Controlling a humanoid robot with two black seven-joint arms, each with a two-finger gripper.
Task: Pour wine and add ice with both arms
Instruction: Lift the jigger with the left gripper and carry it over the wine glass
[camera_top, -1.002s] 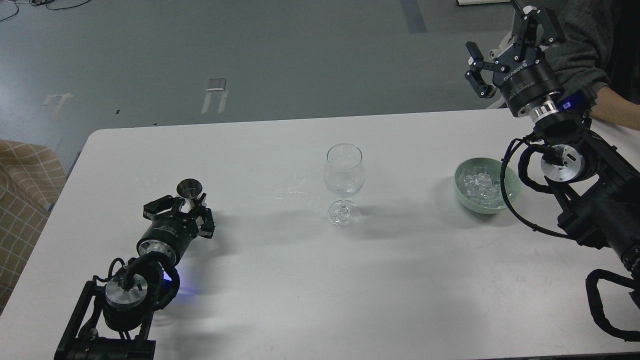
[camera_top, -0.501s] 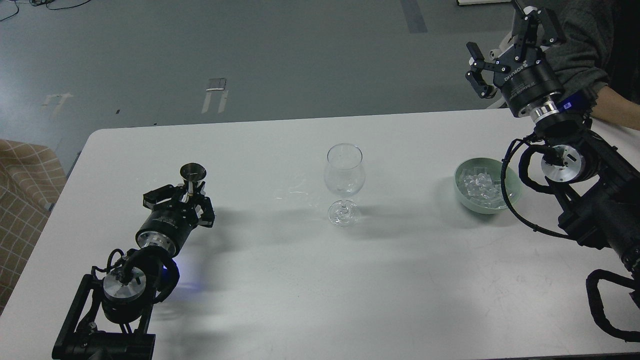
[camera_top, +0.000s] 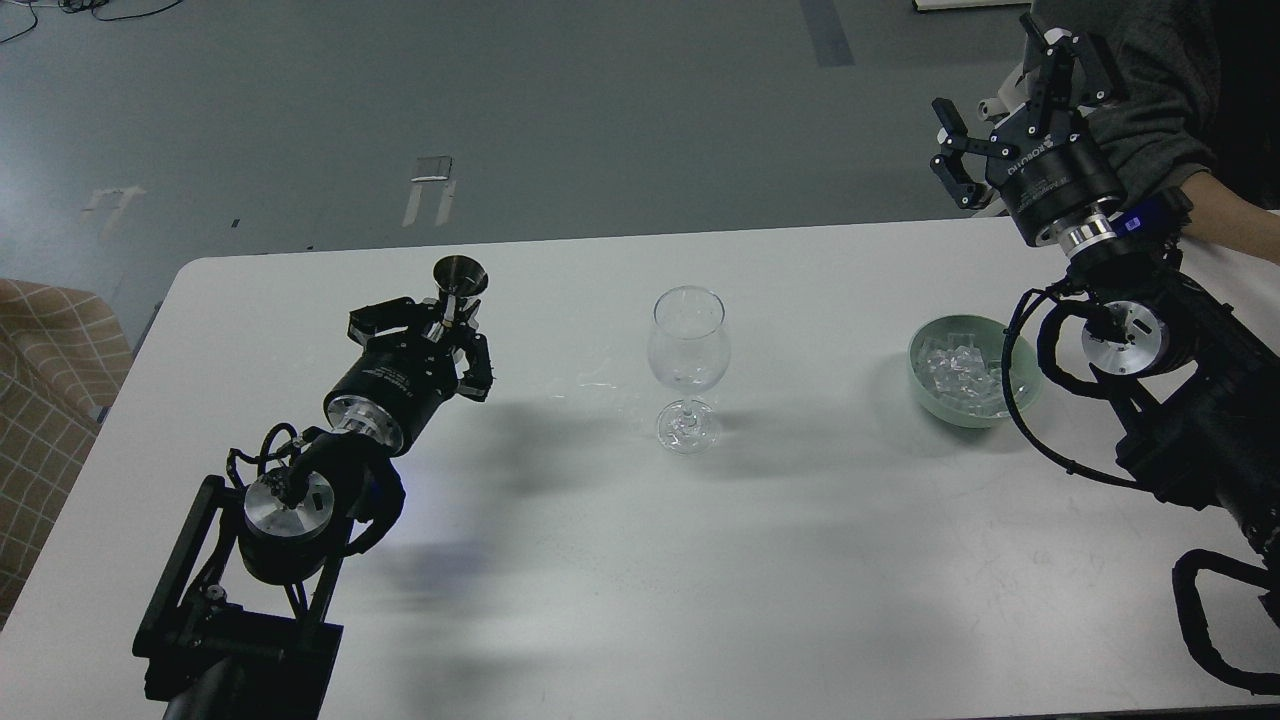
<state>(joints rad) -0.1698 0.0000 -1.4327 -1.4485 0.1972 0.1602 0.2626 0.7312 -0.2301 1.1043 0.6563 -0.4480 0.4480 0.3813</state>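
- Your left gripper (camera_top: 452, 318) is clamped on the stem of a small metal measuring cup (camera_top: 460, 274) and holds it upright above the desk (camera_top: 560, 560); by my reading the pour is not yet done
- The wine glass (camera_top: 687, 340) stands on the desk well to the right of that gripper, and it looks empty or nearly so, though clear liquid would be hard to spot
- You cannot see into the cup from here, so whether the wine is in it cannot be told
- Your right gripper (camera_top: 1000, 100) is raised with its fingers spread apart and holds nothing
- The green bowl (camera_top: 925, 385) sits on the desk below and toward you from that gripper, and the ice (camera_top: 955, 368) lies heaped inside it
- No cube shows in the glass, so both the pour and the ice look left to do
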